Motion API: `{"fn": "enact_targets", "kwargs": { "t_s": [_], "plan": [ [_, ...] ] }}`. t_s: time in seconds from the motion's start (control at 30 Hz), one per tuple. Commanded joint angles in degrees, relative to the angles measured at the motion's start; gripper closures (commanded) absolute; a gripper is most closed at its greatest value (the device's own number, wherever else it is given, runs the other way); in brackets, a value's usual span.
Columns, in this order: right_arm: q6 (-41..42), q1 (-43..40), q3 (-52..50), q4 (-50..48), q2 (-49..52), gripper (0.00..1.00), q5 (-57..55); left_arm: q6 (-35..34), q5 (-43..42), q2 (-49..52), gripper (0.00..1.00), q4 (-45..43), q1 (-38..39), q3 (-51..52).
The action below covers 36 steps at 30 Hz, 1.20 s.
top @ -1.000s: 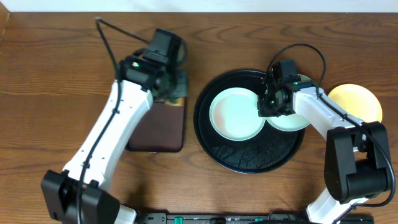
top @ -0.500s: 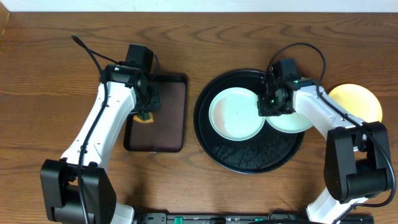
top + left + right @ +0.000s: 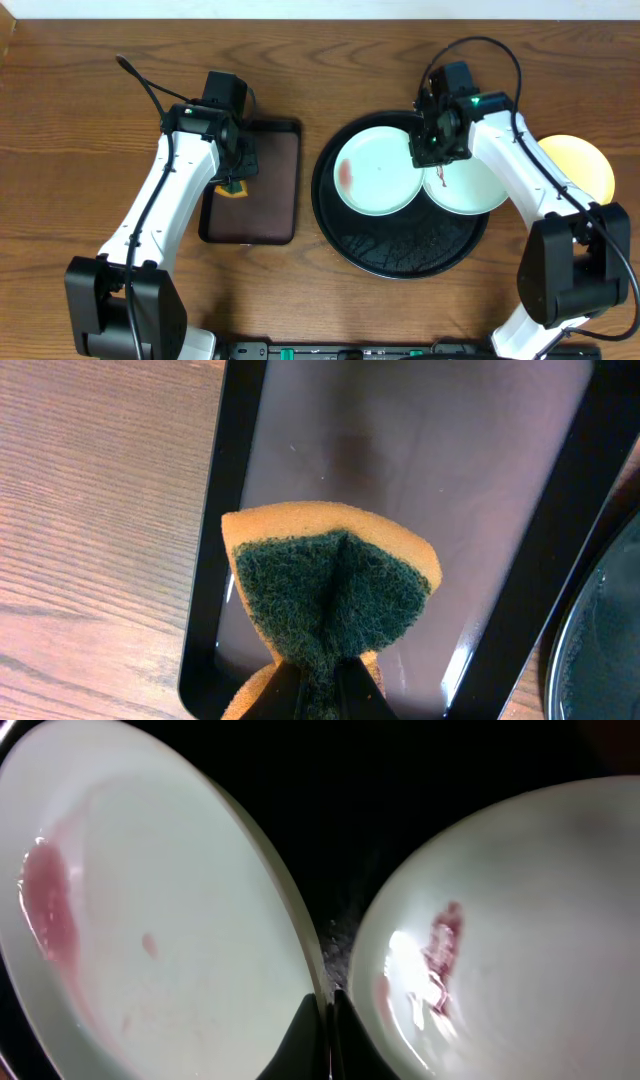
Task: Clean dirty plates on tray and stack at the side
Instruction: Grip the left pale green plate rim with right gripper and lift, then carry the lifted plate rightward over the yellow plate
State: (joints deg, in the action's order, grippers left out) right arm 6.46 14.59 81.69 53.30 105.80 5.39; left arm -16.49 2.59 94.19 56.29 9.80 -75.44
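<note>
Left gripper [image 3: 320, 680] clenches a sponge [image 3: 335, 585] over the brown tray's [image 3: 420, 460] left edge. Right gripper [image 3: 326, 1018] pinches the left mint plate's [image 3: 150, 920] rim.

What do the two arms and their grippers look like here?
Both arms have white tubular links with black joints and black bases. The left arm and right arm each carry a black wrist camera block and a black cable; a green light glows on the right one. The left gripper and right gripper have slim black fingers.
</note>
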Motion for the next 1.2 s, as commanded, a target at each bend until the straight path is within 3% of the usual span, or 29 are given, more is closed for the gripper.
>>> {"fn": "enact_targets", "kwargs": {
  "t_s": [0.0,0.2,0.33,0.8,1.17],
  "plan": [
    [-1.2,1.3,5.8,2.6,0.0,0.99,-7.6,0.3,1.1,0.3,0.92,-0.2,-0.2,0.0],
    [-1.2,4.7,12.2,6.9,-2.3,0.99,-20.4,0.3,1.1,0.3,0.92,-1.5,-0.2,0.0],
    [-1.0,9.4,12.5,7.2,-5.4,0.99,-35.6,0.3,1.1,0.3,0.92,-1.5,-0.2,0.0],
    [7.5,37.1,12.1,7.8,-8.8,0.99,-85.1,0.3,1.1,0.3,0.92,-1.6,-0.2,0.0],
    [11.1,45.2,12.1,7.5,-8.8,0.99,-96.1,0.3,1.1,0.3,0.92,-1.5,-0.2,0.0]
  ]
}}
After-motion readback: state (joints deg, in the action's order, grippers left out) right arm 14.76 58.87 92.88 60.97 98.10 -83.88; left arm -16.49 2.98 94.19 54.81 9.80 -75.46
